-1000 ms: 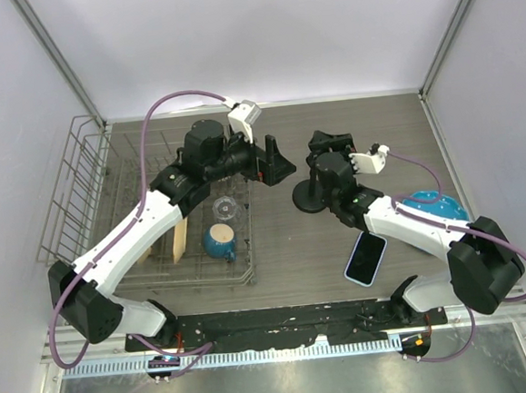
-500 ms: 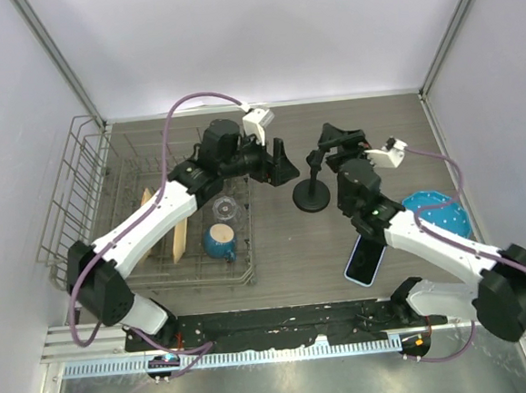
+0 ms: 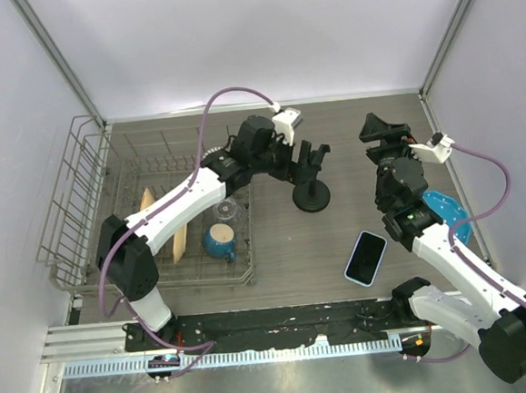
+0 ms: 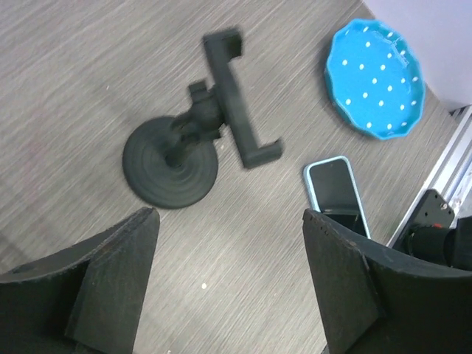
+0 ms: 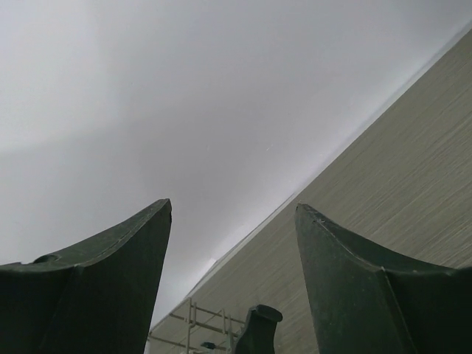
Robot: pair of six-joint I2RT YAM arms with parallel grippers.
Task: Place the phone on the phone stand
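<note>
The phone (image 3: 365, 257) lies flat on the table, screen up, in a light blue case; it also shows in the left wrist view (image 4: 338, 193). The black phone stand (image 3: 311, 195) stands at mid table. In the left wrist view I see its round base (image 4: 171, 164) and its clamp head (image 4: 236, 96). My left gripper (image 3: 312, 156) hovers over the stand's top, open and empty (image 4: 230, 228). My right gripper (image 3: 384, 130) is raised right of the stand, open and empty (image 5: 232, 214), pointing at the back wall. The stand's clamp tip (image 5: 254, 328) shows low in the right wrist view.
A blue dotted plate (image 3: 448, 209) sits at the right, partly under my right arm; it also shows in the left wrist view (image 4: 376, 77). A wire dish rack (image 3: 81, 202) at the left holds a blue mug (image 3: 219, 241), a glass and a wooden board.
My left gripper has moved right, from beside the rack to over the stand. My right arm has swung right and back, away from the stand. The phone has not moved.
</note>
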